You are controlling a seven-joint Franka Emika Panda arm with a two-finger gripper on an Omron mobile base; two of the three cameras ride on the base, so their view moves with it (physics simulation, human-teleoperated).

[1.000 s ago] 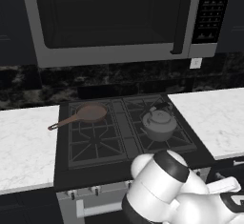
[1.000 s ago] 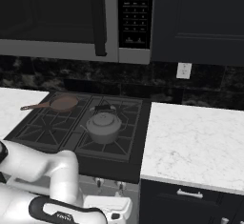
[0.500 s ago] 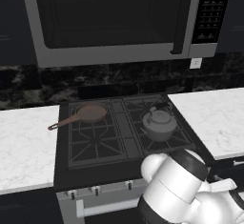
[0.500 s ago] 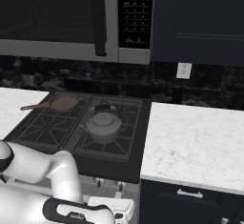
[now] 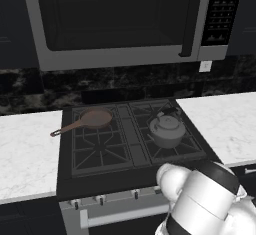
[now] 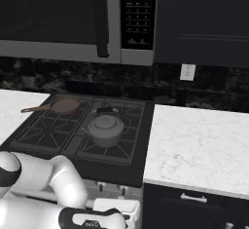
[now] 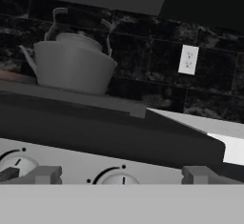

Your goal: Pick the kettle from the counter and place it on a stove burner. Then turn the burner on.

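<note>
The grey kettle [image 5: 166,129] [image 6: 105,129] stands upright on the right-hand stove burner [image 5: 172,146] [image 6: 109,147] of the dark cooktop, apart from the gripper. In the hand view the kettle [image 7: 71,66] rises above the stove's front edge. My gripper [image 7: 122,174] is low, in front of the stove's control panel, open, its fingertips [image 7: 45,174] wide apart. A silver knob [image 7: 119,179] lies between them, and another knob [image 7: 14,165] sits to the left. The white marble counter [image 5: 225,124] [image 6: 194,145] lies right of the stove.
A brown long-handled frying pan [image 5: 92,119] [image 6: 63,106] rests on the left rear burner. A microwave [image 5: 120,19] hangs over the stove. A wall outlet [image 6: 187,72] [image 7: 188,59] is on the dark backsplash. More counter [image 5: 25,149] lies left of the stove. Dark drawers [image 6: 194,203] sit under the right counter.
My arm's white elbow has sunk lower and swung right in front of the stove. The kettle and the pan have not moved.
</note>
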